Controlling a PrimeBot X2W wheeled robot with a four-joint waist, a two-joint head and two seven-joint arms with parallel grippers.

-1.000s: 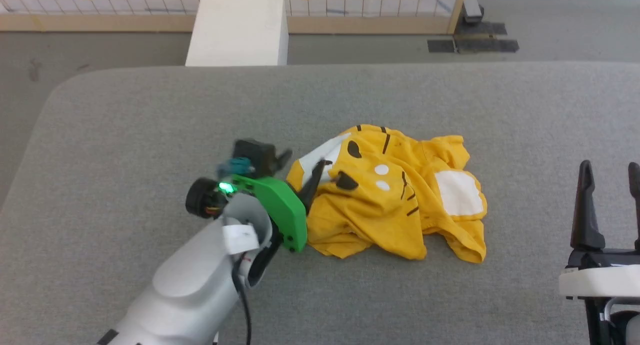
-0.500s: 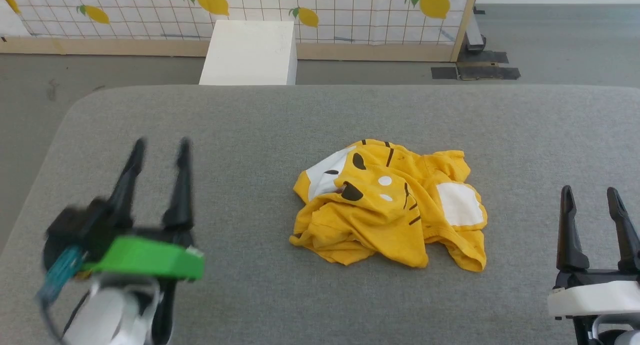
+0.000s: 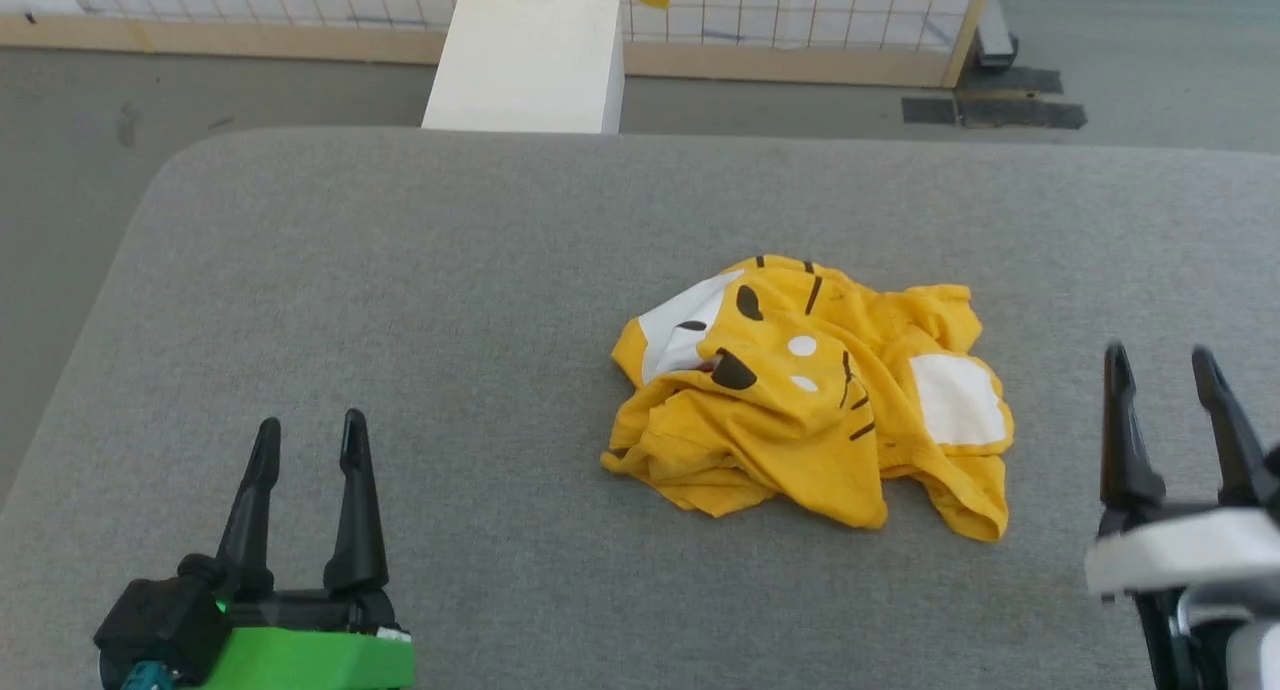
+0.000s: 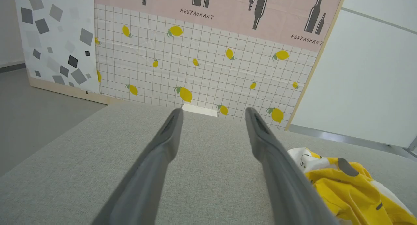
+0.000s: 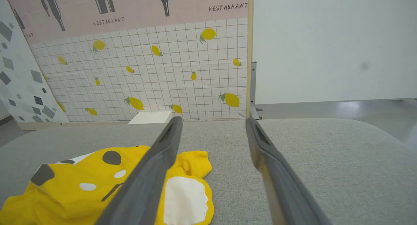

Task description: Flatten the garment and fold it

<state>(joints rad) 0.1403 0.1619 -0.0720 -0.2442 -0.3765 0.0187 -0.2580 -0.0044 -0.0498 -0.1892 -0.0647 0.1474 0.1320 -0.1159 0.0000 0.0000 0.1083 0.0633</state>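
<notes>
1. Now that the left claw (image 3: 310,422) has pulled back from the left edge of the garment (image 3: 800,420), where it was a second ago, it sits at the lower left of the head view. Its jaws are spread wide with nothing between them, well apart from the cloth.
2. The head camera has shifted too, so the garment's slightly different place in the picture is no move. Its heap looks much as it did.
3. The right claw (image 3: 1158,353) is at the lower right, also wide and empty. It is to the right of the garment and not touching it.
4. The garment lies crumpled near the middle of the grey padded bench (image 3: 400,270), with the cat print creased, folds piled over each other and one white patch facing up.
5. Flattening seems barely begun. Both arms look reset, so the next move probably calls for each claw to take an outer edge and draw the cloth apart.
6. No container holds anything. A white block (image 3: 525,60) stands beyond the bench's far edge, and I cannot tell whether it is a box.
</notes>
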